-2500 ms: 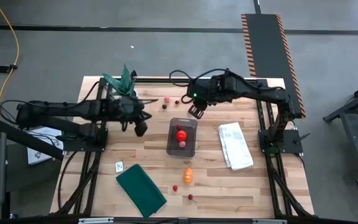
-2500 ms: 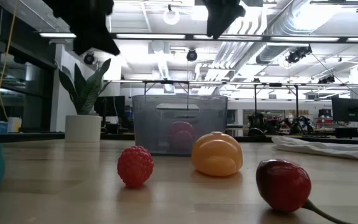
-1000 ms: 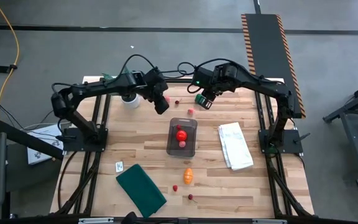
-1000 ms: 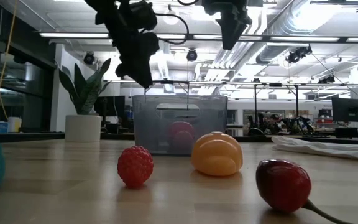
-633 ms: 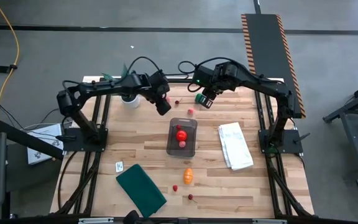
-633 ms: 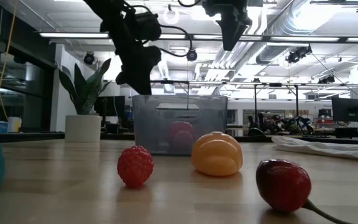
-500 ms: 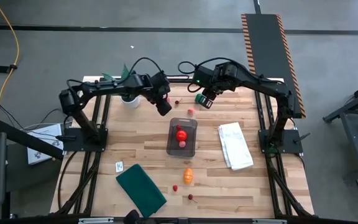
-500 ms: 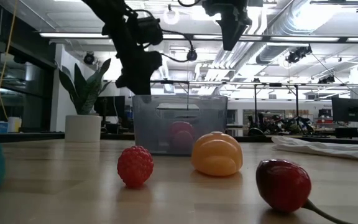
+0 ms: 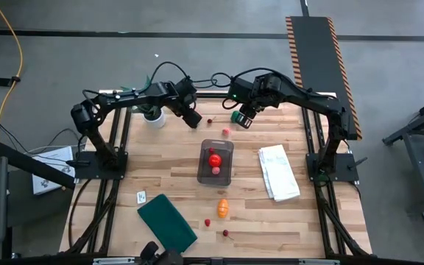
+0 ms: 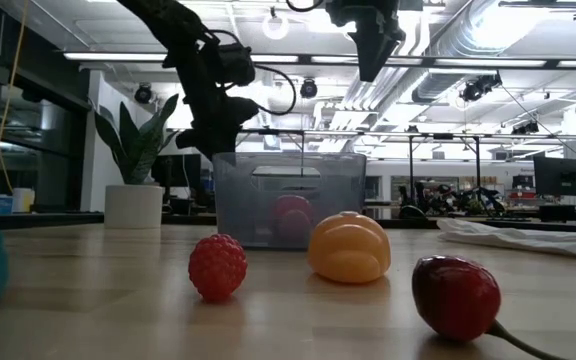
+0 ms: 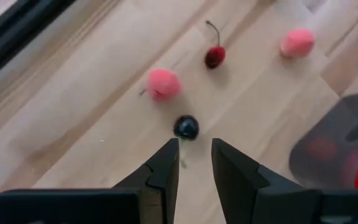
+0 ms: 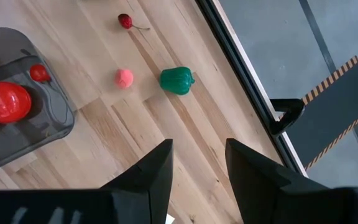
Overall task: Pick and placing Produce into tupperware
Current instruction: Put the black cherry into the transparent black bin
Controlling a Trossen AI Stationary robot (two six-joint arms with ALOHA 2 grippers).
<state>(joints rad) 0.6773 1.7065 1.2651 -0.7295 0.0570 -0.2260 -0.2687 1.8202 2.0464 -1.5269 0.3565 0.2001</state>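
Your tub (image 9: 216, 162) sits mid-table holding a red ball (image 9: 214, 157) and two small pieces. Left gripper (image 11: 195, 155), jaws narrowly parted, empty, aims at a dark berry (image 11: 186, 127). Right gripper (image 12: 199, 163), parted, empty, above the green pepper (image 12: 177, 80). Most produce remains out.

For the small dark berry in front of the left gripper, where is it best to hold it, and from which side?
Grip the dark berry across its round middle, coming straight down from above. It lies alone on the table, apart from the pink pieces, and the open left gripper is probably wide enough.
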